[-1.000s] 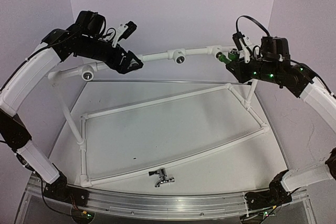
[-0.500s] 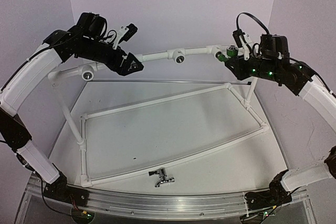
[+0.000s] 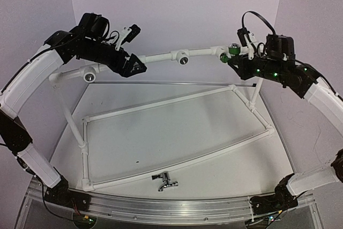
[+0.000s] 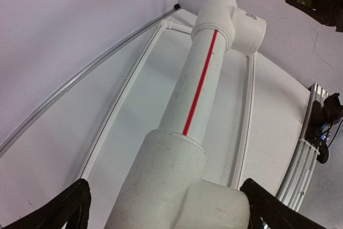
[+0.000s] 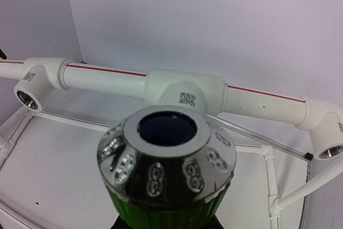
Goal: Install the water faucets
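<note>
Quick look at the rig. The left claw (image 4: pixel 165 186) is spread wide, with 1 finger (image 4: pixel 69 207) on each side of the raised white pipe (image 4: pixel 206 73), the one with the thin red stripe. In the left wrist view the fat fitting at the near end of that pipe sits right between the fingers. It looks like there's a gap on 1 side and it's close to touching on the other, so it's straddling the pipe, not squeezing it.

The right claw (image 3: pixel 236 61) is clamped on the green faucet (image 5: pixel 166 164), up at the far right end of the same pipe run. The lower middle of its wrist cam is filled by the faucet's shiny round cap with the green ribbed body under it, and only slivers of the black fingers show at the bottom edge. From the left wrist cam, the faucet's brass threaded end sits right at the mouth of a white fitting. I can't tell how far in it is.

Behind the faucet is a tee fitting (image 5: pixel 185 92) with a little QR sticker, plus 2 open sockets, 1 to each side of the tee.

The chrome faucet (image 3: pixel 165 181) is lying on the counter (image 3: pixel 177 132) near the front edge. It's just outside the flat rectangular pipe frame (image 3: pixel 161 105) and well apart from both claws.
</note>
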`<state>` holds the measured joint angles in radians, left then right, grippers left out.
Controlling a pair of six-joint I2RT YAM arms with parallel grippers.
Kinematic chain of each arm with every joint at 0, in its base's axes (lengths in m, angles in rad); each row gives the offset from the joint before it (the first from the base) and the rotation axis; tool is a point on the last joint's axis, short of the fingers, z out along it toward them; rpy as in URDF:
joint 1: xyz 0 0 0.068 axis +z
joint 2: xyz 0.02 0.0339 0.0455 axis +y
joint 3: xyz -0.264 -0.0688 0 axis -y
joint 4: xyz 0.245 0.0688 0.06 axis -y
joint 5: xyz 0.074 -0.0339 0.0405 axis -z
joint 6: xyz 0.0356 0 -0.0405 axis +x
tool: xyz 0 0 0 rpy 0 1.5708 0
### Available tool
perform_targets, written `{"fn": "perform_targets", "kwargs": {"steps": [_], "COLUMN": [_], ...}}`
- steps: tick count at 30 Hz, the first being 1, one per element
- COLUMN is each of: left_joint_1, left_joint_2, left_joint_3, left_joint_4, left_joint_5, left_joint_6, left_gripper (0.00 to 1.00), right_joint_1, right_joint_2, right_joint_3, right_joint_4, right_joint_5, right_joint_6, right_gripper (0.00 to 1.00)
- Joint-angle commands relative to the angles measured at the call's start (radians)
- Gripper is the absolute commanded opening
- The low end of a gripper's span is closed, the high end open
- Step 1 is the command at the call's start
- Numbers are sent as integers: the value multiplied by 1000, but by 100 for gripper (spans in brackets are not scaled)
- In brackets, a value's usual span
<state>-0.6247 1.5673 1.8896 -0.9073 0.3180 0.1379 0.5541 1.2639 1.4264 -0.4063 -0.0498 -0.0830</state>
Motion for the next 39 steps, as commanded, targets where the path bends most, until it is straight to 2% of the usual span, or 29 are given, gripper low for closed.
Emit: {"fn": "perform_targets", "kwargs": {"steps": [1, 9, 13, 18, 22, 24, 32, 35, 39], "left_joint_1": [0, 0, 0, 0, 0, 0, 0, 0, 0], "left_joint_2": [9, -8, -48, -114, -138, -151, -189, -177, -152], "left_joint_3": [-6, -16, -42, -51, -20, -19, -47, -40, -56], "left_joint_4": [22, 44, 98, 182, 203, 211, 279, 321, 423], "left_joint_5": [21, 12, -3, 26, 75, 94, 211, 279, 388], "left_joint_6": [-5, -17, -14, -42, -89, -112, -258, -335, -461], "left_gripper": [96, 96, 99, 100, 100, 100, 98, 97, 96], "right_joint_1": [-3, -2, -3, -4, -4, -4, -3, 0, 45], "right_joint_2": [-41, -83, -108, -103, -43, -3, 140, 153, 137], "right_joint_3": [-47, -93, -64, -27, 100, 189, 339, 371, 380], "right_joint_4": [104, 128, 48, -35, -103, -139, -204, -178, -22], "right_joint_5": [14, -16, -90, -269, -447, -492, -604, -661, -637], "right_joint_6": [-41, -84, -126, -188, -208, -224, -280, -279, -226], "right_gripper": [0, 0, 0, 0, 0, 0, 0, 0, 0]}}
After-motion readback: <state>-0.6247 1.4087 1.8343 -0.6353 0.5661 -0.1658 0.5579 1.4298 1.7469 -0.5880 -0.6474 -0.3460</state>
